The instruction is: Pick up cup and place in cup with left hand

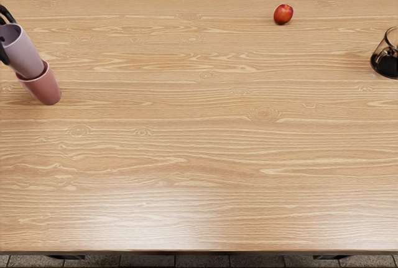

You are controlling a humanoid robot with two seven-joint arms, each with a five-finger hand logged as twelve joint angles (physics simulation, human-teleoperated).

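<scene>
At the left edge of the head view, my left hand (5, 36) shows only as black fingers on either side of the upper part of a lavender cup (26, 51), holding it. The lavender cup has its mouth up, and its bottom end is inside the mouth of a pink cup (45, 87). That pink cup rests on the table below it. How deep the lavender cup sits cannot be told. The rest of the hand is cut off by the picture's edge.
A red fruit (283, 13) lies toward the back of the wooden table (199, 137), right of centre. A glass vessel with something dark inside (386, 60) is partly cut off at the right edge. A brick wall runs behind the table.
</scene>
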